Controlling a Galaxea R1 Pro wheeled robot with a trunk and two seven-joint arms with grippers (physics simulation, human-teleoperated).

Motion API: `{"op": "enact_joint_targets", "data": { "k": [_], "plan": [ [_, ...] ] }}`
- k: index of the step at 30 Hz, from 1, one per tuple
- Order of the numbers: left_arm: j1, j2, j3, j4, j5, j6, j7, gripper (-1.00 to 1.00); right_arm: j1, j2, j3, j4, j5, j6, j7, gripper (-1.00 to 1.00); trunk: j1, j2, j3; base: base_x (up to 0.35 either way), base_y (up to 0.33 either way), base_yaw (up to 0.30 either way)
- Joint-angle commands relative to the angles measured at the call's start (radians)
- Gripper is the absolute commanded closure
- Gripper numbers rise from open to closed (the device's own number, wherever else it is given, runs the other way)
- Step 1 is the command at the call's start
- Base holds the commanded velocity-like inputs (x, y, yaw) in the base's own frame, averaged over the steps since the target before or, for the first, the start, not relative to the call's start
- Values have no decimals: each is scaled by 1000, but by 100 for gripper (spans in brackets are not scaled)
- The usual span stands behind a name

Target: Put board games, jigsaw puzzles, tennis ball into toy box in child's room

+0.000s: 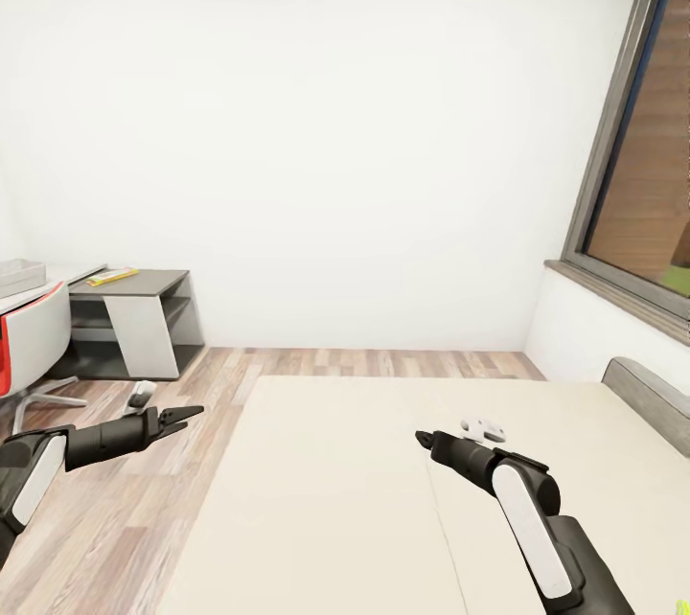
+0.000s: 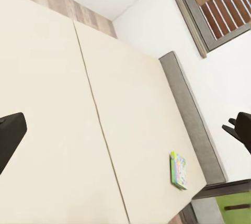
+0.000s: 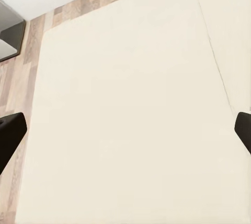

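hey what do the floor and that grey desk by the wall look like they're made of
The floor looks like matte wood planking or laminate: narrow boards in mixed brown and pale tones with visible seams. The grey desk with open shelves looks like smooth painted or laminated board: flat dark grey top, lighter panel, no grain. Being a render, both are guesses.

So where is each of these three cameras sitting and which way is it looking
Head view: from the robot's head, down over the bed; left gripper and right gripper show.
Left wrist view: across the bed toward a board game; dark fingertips at the edges.
Right wrist view: down onto the bed; fingertips at the edges.
All share the bed.
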Motion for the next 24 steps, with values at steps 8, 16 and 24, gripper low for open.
{"op": "enact_joint_targets", "data": {
  "k": [8,16,24],
  "plan": [
    [0,0,1,0,1,5,-2,-100,0,-1,2,-1,-10,1,-10,-100,0,-1,0,-22,-41,0],
    [-1,-1,1,0,1,5,-2,-100,0,-1,2,-2,-10,1,-10,-100,0,-1,0,-1,-192,0],
    [0,-1,1,0,1,5,-2,-100,0,-1,2,-2,-10,1,-10,-100,0,-1,0,0,-279,0]
  ]
}}
